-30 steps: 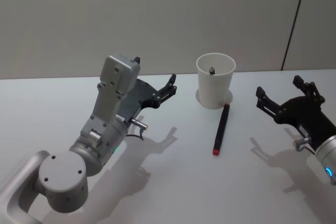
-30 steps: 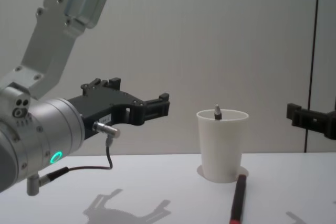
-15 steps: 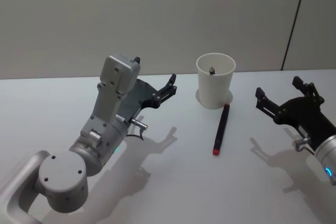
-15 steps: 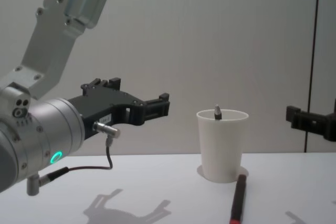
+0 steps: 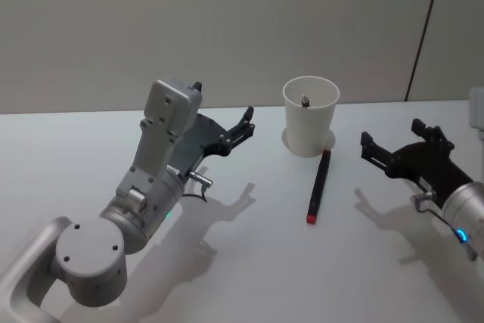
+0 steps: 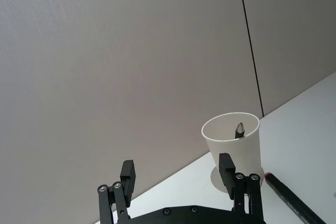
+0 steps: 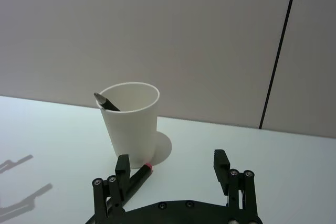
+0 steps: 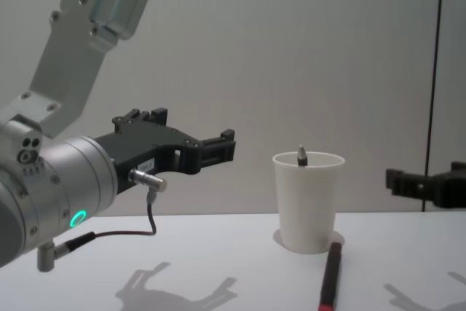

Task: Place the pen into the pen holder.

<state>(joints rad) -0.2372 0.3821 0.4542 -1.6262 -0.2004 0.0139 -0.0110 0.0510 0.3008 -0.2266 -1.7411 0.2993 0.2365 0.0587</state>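
Observation:
A black pen with a red end lies flat on the white table, one end touching the foot of the pen holder, a white paper cup. Another pen's tip sticks up inside the cup. My right gripper hovers open to the right of the pen, empty. My left gripper hangs open and empty above the table, left of the cup. The chest view shows the cup, the pen and the right gripper. The right wrist view shows the pen by the cup.
The white table has bare room around the pen and cup. A grey wall rises right behind the cup. My left arm's silver housing stands at the front left.
My right gripper has moved left, closer to the pen and cup. The left arm, pen and cup have not moved.

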